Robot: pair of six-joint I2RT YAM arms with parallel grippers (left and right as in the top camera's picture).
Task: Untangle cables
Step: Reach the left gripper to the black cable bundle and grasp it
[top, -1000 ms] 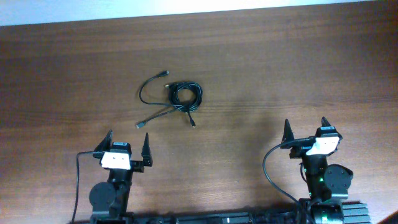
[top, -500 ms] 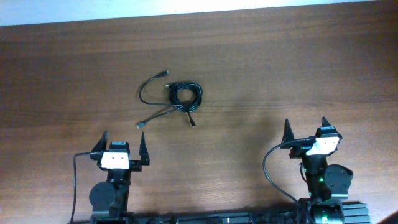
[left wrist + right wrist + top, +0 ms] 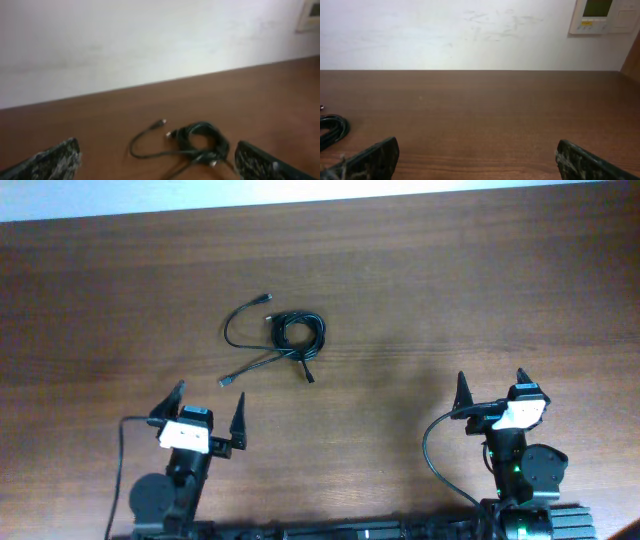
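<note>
The cables (image 3: 283,338) lie as a small black bundle on the brown table, with a loose loop to the left and plug ends trailing toward me. In the left wrist view the cables (image 3: 197,145) sit just ahead, between the fingers. My left gripper (image 3: 208,406) is open and empty, near the front edge, below and left of the bundle. My right gripper (image 3: 492,383) is open and empty at the front right, far from the bundle. The right wrist view shows only a bit of cable (image 3: 332,129) at its left edge.
The wooden table (image 3: 450,290) stretches to a white wall at the back. A wall panel (image 3: 605,15) hangs at the upper right of the right wrist view. Thick black wires loop beside each arm base.
My left gripper has shifted slightly and turned a little to the right, toward the bundle. The right arm and the cables have not moved.
</note>
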